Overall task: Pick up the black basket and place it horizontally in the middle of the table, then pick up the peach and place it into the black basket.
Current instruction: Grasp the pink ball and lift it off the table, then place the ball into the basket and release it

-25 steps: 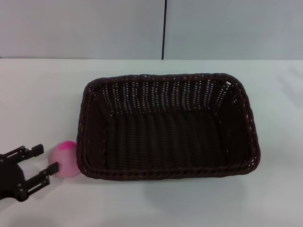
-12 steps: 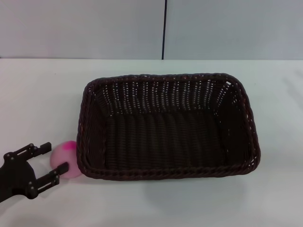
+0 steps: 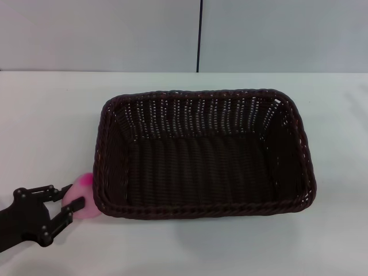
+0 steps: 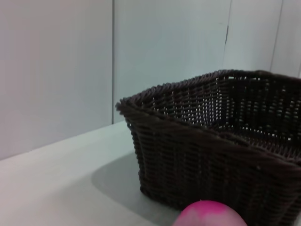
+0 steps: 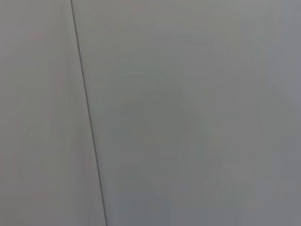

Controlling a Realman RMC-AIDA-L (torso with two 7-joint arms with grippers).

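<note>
The left gripper [image 3: 68, 201], jaws spread, has one finger on each side of the small pale pink peach with its magenta patch [image 3: 79, 196], which sits on the plain white table [image 3: 52, 115] touching the near-left corner of the large dark woven wicker basket [image 3: 204, 154].

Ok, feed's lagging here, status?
Left pincer open around the peach. Peach on the table, touching the black basket. Right pincer unseen.
</note>
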